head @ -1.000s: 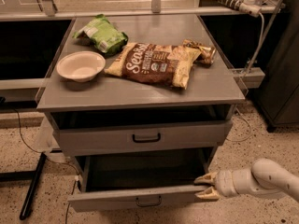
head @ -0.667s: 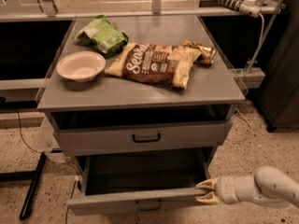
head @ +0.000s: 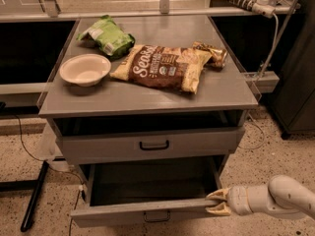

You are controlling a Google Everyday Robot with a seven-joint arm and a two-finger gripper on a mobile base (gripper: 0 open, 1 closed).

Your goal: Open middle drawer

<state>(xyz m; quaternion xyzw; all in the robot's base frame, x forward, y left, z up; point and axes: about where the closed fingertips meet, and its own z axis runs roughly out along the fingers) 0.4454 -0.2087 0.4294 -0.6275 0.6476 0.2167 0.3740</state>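
Drawer status: the middle drawer (head: 123, 213) is pulled well out from the grey cabinet, low in the camera view, with its deep grey box interior exposed. Its black bar handle (head: 157, 216) sits at the centre of the front. The pincer (head: 217, 203) is at the right end of the drawer front, at the top edge. Its two tan fingers (head: 219, 195) are parted, one above and one below that edge. The arm (head: 275, 199) reaches in from the right, over speckled floor (head: 275, 154).

Above, the upper drawer (head: 153, 145) is closed, and its front stands behind the pulled-out front. The surface (head: 147, 101) overhangs both drawers. It carries a white bowl (head: 84, 69) near the left edge, a green bag (head: 108, 36) behind it, and a brown snack bag (head: 162, 67) at the centre. A black bar (head: 33, 195) lies on the floor left of the cabinet.
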